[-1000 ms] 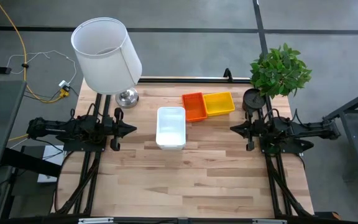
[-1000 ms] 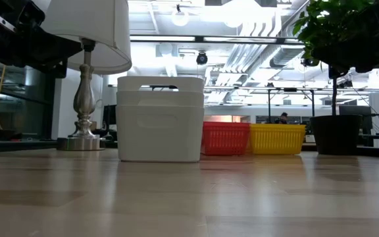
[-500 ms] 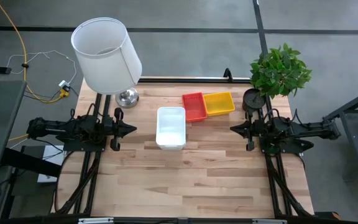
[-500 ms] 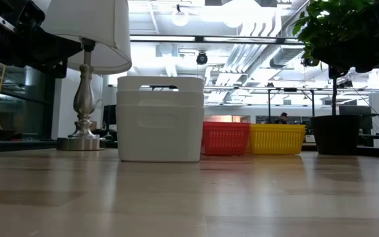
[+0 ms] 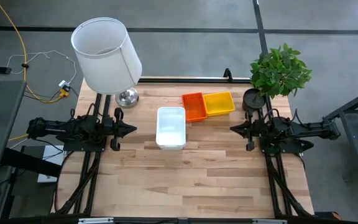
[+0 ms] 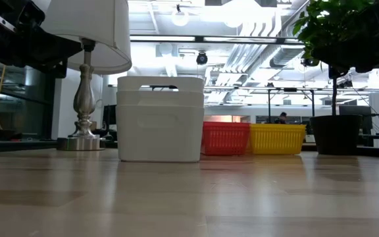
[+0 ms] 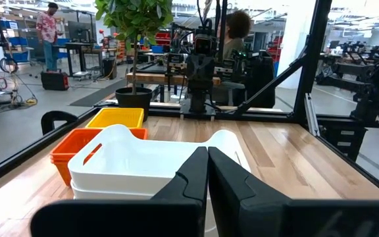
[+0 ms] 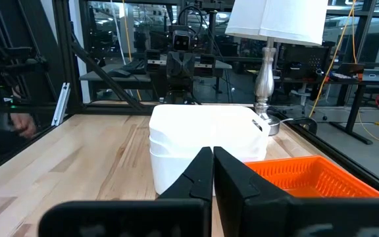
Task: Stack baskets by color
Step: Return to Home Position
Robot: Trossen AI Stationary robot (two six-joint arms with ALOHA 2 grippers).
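White baskets (image 5: 171,127) — perhaps three — nested.

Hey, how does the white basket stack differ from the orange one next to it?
The white basket stack is taller and longer than the orange basket stack. The white one's walls are solid; the orange one's are slatted. Both rest on the table, free of the shut left gripper and right gripper.

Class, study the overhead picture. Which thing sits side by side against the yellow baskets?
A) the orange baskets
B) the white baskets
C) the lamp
A: in the high view the orange baskets sit right against the yellow baskets. The white baskets lie left of the orange ones, and the lamp stands at the far left corner.
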